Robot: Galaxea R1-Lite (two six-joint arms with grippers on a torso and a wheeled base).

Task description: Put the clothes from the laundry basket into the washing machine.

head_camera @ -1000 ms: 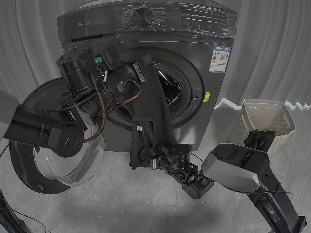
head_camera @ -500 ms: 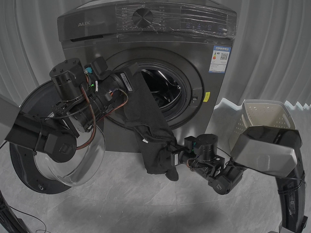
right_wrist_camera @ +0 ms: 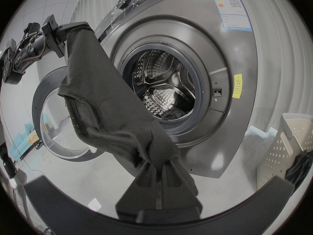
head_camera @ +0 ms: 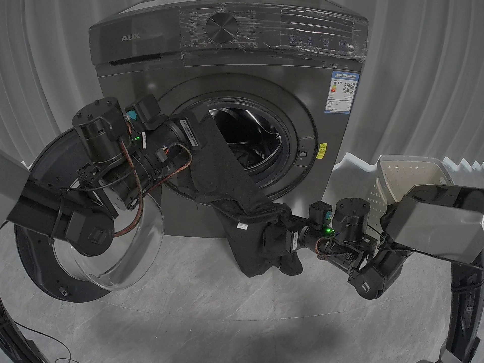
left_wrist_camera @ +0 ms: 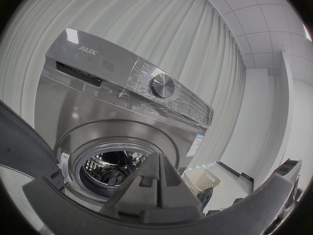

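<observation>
Black: garment (head_camera: pixel 229 177). Dark metallic grey: washing machine (head_camera: pixel 312 94), bearing a yellow sticker (head_camera: pixel 321 150). Cream with dotted perforations: laundry basket (head_camera: pixel 377 193).

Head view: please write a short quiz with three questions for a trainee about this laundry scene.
1. True or false: the door of the washing machine is shut.
2. Which holds the black garment? A) left gripper alone B) right gripper alone C) both
3. Besides the drum, where is other dark clothing seen?
Key: 1 false, it stands open; 2 C; 3 at the laundry basket.
</observation>
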